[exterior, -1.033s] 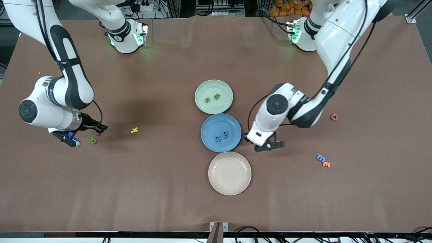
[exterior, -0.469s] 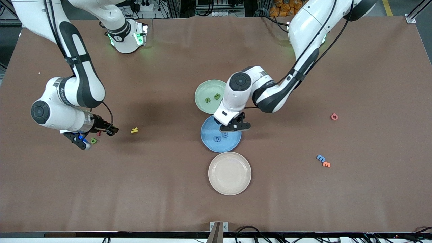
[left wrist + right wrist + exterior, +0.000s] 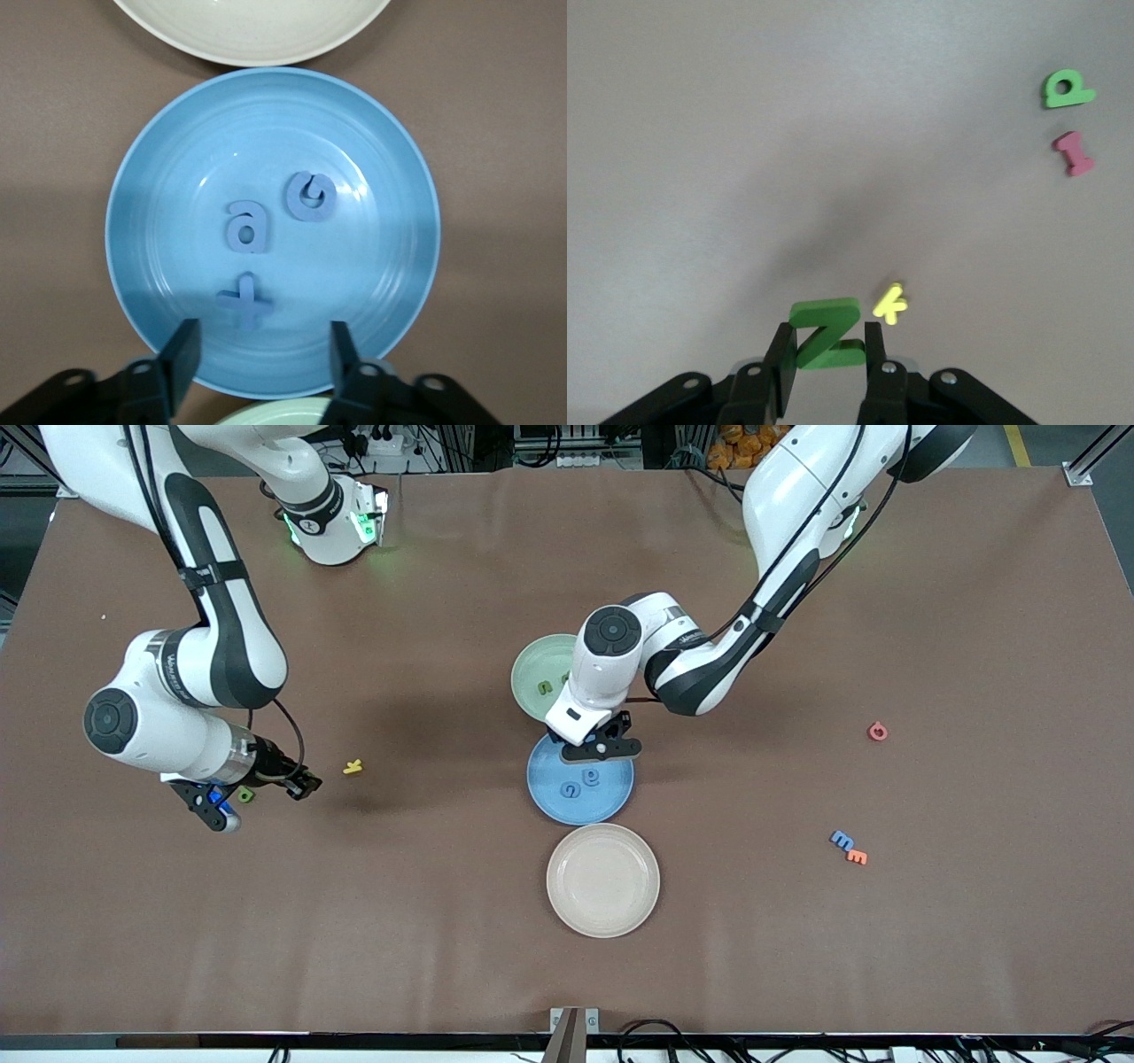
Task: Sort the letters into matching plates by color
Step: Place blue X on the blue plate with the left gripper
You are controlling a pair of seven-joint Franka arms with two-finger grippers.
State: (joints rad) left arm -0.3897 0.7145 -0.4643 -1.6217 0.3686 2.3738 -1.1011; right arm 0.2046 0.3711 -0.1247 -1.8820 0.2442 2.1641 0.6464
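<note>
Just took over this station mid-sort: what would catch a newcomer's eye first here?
The left gripper hangs open over the medium blue round plate, which holds three small blue foam letters. Toward the right arm's end of the table, the right gripper pinches a flat green foam letter Z between its fingers.

The left gripper [image 3: 601,749] blocks the blue plate's [image 3: 580,808] farther rim; its nearer rim has open access.
</note>
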